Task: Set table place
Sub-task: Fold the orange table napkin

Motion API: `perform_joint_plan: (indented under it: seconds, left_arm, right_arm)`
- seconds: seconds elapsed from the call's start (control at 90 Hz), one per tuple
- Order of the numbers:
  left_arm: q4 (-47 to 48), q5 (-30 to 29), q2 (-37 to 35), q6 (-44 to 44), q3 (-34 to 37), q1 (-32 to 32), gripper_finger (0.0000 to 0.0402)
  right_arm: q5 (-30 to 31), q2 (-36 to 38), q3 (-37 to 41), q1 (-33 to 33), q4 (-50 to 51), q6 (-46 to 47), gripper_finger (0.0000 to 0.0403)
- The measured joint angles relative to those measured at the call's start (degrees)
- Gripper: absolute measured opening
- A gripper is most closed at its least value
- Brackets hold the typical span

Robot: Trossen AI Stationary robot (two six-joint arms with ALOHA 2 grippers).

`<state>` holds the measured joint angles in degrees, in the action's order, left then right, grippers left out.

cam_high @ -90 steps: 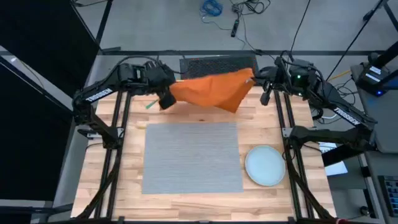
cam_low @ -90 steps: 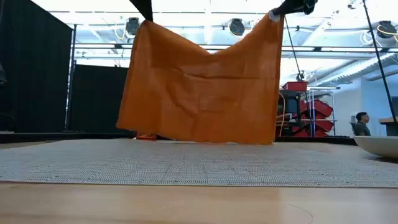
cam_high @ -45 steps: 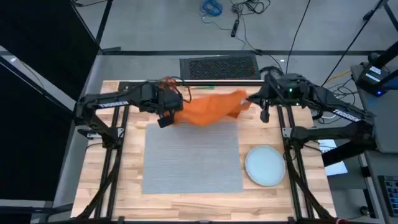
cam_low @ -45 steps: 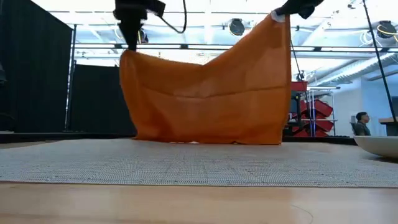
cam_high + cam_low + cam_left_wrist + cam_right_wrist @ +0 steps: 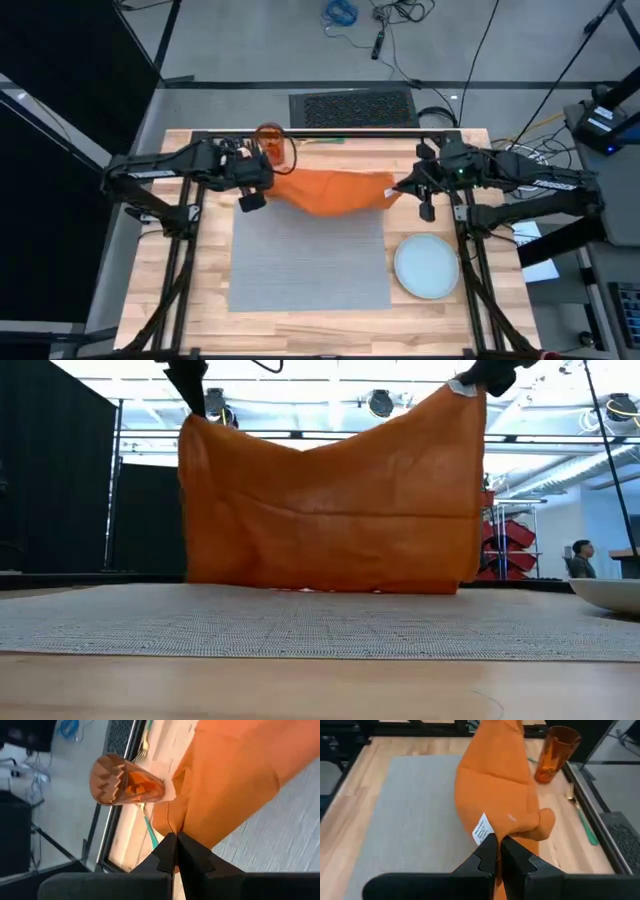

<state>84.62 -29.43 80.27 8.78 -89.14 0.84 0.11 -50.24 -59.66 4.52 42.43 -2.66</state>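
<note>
Both grippers, left [image 5: 256, 183] and right [image 5: 404, 186], pinched shut on the orange napkin's [image 5: 335, 189] corners, stretched it left-right above the placemat's [image 5: 308, 255] far edge.

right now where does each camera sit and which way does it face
High view: above the table, looking straight down; both arms show, stretching the napkin.
Low view: at tabletop height, looking level across the placemat; only arm tips at top.
Left wrist view: on the left arm, past the left gripper toward the orange cup.
Right wrist view: on the right arm, past the right gripper.
Every view shares the napkin.
</note>
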Motion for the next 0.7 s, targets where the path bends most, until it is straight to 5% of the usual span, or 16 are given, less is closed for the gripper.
perform_joint_plan:
  seconds: [0.7]
  left_arm:
    - [4.05,7.99,1.14,7.47,6.15,-11.03,0.0]
  right_arm:
    - [-0.49,-0.02,2.18,-9.74,8.01,7.93,0.0]
